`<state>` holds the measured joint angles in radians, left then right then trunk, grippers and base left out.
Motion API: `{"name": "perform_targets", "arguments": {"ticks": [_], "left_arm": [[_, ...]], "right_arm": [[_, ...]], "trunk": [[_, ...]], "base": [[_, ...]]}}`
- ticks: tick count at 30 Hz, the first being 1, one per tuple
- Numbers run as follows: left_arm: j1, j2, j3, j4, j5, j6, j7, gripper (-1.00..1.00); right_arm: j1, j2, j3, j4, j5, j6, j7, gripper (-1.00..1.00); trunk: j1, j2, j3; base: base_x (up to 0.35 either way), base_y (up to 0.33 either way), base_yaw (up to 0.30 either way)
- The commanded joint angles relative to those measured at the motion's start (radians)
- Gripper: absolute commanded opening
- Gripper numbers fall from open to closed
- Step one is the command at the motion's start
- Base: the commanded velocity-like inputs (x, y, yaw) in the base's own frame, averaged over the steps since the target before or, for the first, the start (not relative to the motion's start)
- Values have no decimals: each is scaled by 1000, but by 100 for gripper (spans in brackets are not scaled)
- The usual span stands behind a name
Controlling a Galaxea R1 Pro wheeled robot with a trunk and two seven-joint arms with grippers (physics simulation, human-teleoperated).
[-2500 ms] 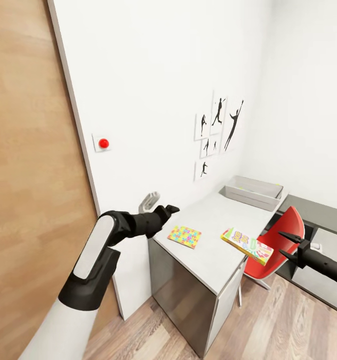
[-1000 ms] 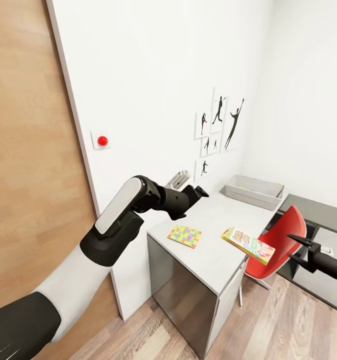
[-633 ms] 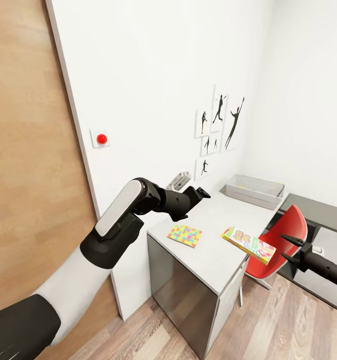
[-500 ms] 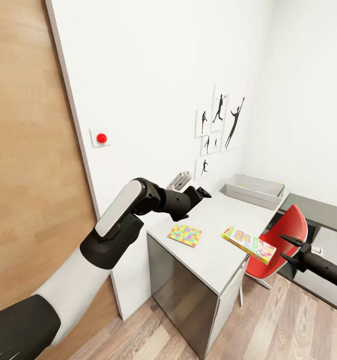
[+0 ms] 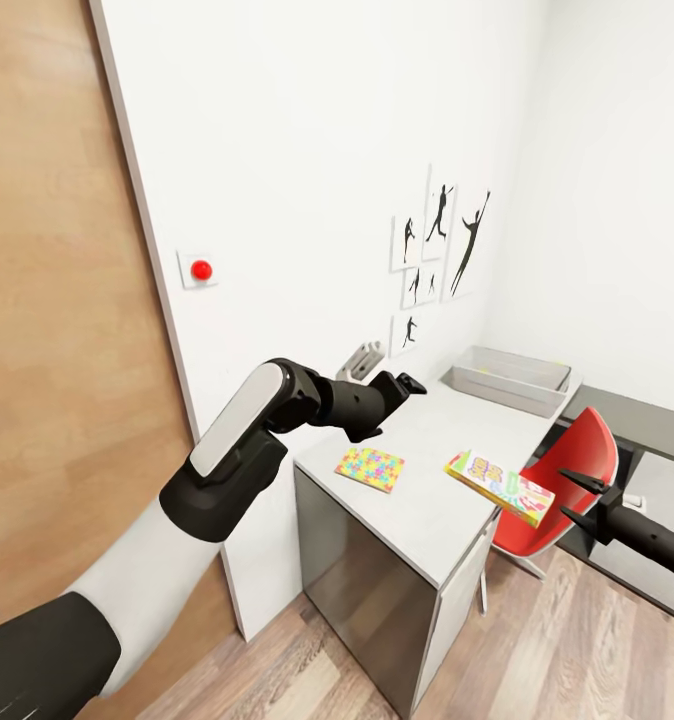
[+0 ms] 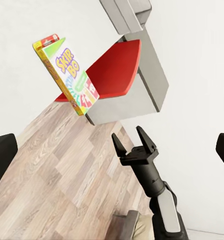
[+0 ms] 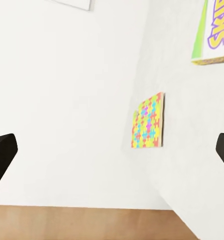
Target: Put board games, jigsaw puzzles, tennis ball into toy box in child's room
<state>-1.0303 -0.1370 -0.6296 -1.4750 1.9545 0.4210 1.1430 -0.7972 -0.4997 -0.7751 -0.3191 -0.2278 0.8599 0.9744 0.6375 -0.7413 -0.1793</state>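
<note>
Risks nudging the board game [image 5: 499, 488] off the table [image 5: 432, 505] edge: right gripper [image 5: 576, 496] empty, jaws spread; left gripper [image 5: 409, 382], jaw state unclear.

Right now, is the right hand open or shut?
Open. The right hand shows two spread fingers with bare gap between them, empty, hanging beside the red chair; the left wrist view agrees.

Pale grey table [image 5: 432, 500] bearing a jigsaw puzzle [image 5: 370, 469] of yellow, pink, green, blue and orange pieces. Yellow-green board game [image 5: 500, 488] with cartoon print; light grey toy box [image 5: 510, 380]; red chair [image 5: 567, 480].
</note>
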Motion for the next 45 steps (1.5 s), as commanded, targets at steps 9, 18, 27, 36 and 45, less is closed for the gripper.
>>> {"name": "perform_targets", "arguments": {"ticks": [9,18,27,36,45], "left_arm": [[6,0,1,-1,-1,8,1,100],[8,0,1,-1,-2,9,0,100],[9,0,1,-1,-2,9,-4,100],[9,0,1,-1,-2,9,-5,100],[9,-1,1,-1,-2,9,-5,100]], "right_arm": [[0,-10,-6,1,0,3,1,100],[8,-21,-9,1,-2,3,0,100],[11,-26,-10,2,-1,4,-3,100],[12,-27,-11,2,-1,4,-3,100],[12,-30,-12,2,-1,6,-2,100]], "trunk": [[35,-65,-30],[69,-128,-58],[104,-191,-86],[138,-254,-115],[173,-317,-143]], "base": [[0,0,0],[0,0,0],[0,0,0],[0,0,0],[0,0,0]]}}
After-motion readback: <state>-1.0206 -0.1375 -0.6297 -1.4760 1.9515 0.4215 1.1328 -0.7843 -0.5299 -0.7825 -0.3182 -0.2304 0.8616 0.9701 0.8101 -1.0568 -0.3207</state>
